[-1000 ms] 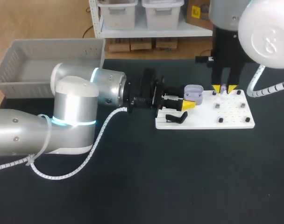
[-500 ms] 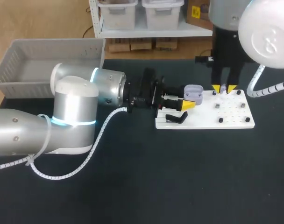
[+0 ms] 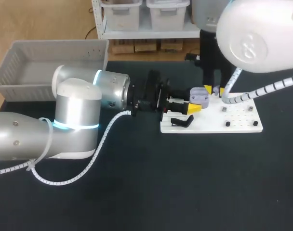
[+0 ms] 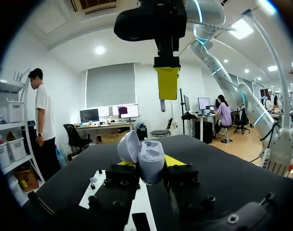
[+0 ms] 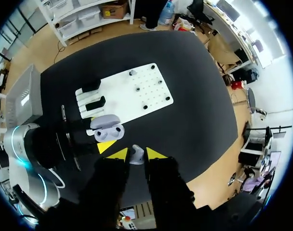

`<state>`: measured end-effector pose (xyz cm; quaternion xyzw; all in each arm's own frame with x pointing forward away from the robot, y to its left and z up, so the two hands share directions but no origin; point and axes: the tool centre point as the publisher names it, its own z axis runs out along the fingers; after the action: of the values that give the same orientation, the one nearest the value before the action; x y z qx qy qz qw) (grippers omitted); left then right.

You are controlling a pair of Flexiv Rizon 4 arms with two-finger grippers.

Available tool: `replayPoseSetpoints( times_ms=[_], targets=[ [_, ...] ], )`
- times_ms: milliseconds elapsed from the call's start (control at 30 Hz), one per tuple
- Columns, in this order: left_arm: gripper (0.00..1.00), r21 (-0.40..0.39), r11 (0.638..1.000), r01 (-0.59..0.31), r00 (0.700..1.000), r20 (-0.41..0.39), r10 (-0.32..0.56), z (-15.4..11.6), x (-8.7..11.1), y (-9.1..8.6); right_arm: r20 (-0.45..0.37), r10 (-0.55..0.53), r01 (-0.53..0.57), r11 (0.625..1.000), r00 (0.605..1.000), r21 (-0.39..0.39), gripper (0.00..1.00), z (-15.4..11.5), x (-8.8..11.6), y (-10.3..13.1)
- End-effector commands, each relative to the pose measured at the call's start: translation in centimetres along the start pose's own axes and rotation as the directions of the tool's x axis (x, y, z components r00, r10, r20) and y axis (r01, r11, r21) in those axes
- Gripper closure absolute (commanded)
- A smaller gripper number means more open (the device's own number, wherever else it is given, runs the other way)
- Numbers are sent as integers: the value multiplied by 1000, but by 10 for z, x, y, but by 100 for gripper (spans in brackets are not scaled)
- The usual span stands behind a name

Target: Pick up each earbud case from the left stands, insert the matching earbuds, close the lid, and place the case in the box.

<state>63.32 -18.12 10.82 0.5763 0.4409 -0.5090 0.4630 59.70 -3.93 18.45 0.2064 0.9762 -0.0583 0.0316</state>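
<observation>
My left gripper (image 3: 193, 108) is shut on a lavender earbud case (image 3: 199, 96) and holds it level over the left end of the white board (image 3: 211, 126), its lid standing open. In the left wrist view the case (image 4: 150, 156) sits between the yellow tips, both wells showing. My right gripper (image 3: 213, 89) hangs just right of the case, pointing down. In its own view the gripper (image 5: 136, 153) is shut on a small lavender earbud (image 5: 137, 158), with the open case (image 5: 108, 131) a little ahead of it. The earbud's stem (image 4: 162, 105) hangs above the case.
A black bracket (image 3: 181, 121) rests on the board at its left edge. Small dark pegs (image 3: 228, 123) dot the board's right half. A grey basket (image 3: 50, 67) stands at the table's back left.
My right arm has swung left from over the board's back pegs to beside the open case, still shut on the earbud. The left arm has kept still.
</observation>
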Motion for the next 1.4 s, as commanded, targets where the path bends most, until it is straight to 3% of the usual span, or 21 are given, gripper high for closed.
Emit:
replayPoseSetpoints(
  times_ms=[33, 1400],
  targets=[
    [100, -6, 1000, -3, 1000, 1, 3, 0, 0, -2, -14, 24, -24, 1000, 1000, 2, 100, 4, 1, 3],
    [100, -6, 1000, -3, 1000, 1, 3, 0, 0, -2, -63, 145, -142, 989, 987, 44, 100, 20, -8, 36]
  ],
)
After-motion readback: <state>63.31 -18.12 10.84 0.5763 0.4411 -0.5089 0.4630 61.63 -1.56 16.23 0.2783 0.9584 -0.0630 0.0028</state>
